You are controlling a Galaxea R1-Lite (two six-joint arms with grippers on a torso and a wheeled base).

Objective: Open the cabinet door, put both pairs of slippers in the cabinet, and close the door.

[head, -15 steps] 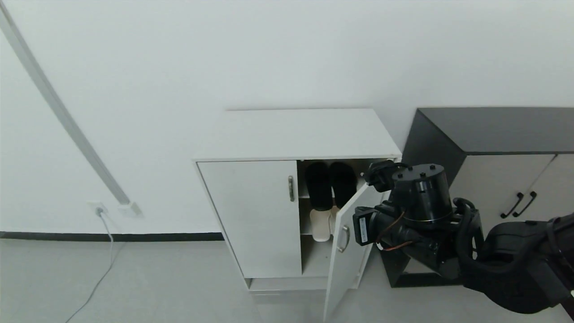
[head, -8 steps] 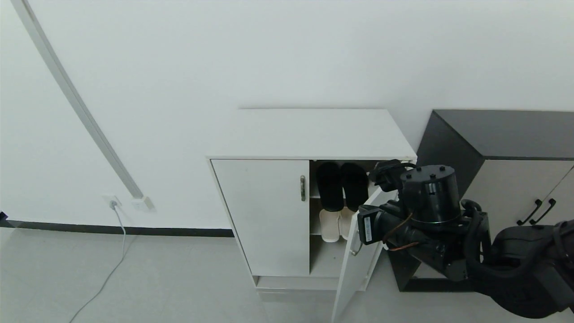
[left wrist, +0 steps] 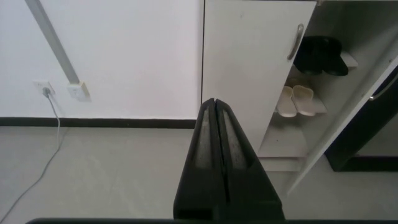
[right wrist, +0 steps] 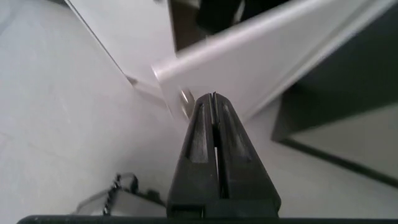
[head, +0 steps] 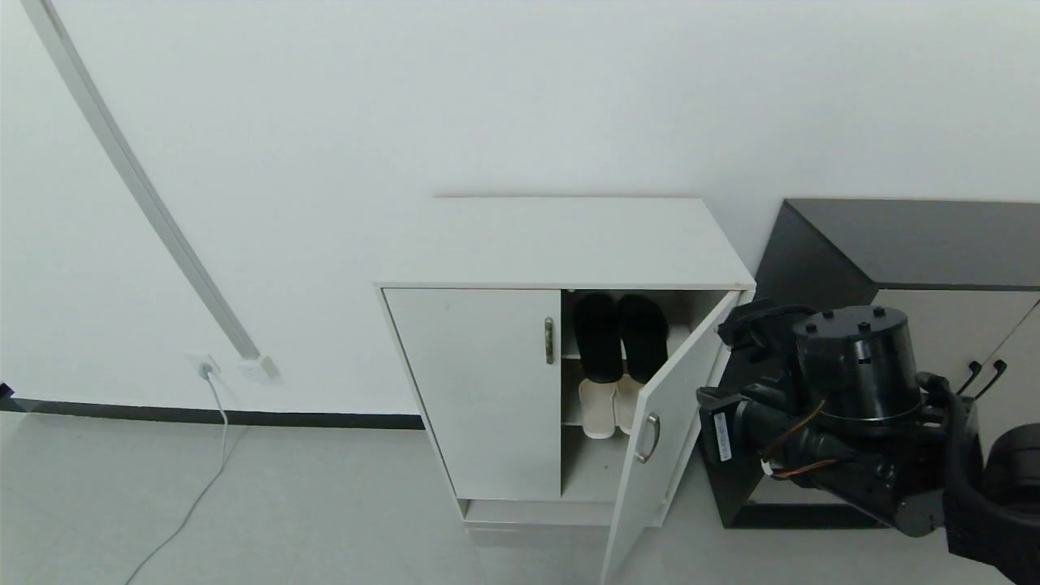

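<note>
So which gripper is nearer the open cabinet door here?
Right. The right gripper sits just off the open door, by its handle; the left gripper hangs farther back, out in front of the closed door.

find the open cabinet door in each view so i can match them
Head view: open cabinet door swung out right of the slippers.
Left wrist view: door, slanted, beside the slippers.
Right wrist view: door, a white slab over the floor.
Shared landmark: dark cabinet beside the door.
</note>
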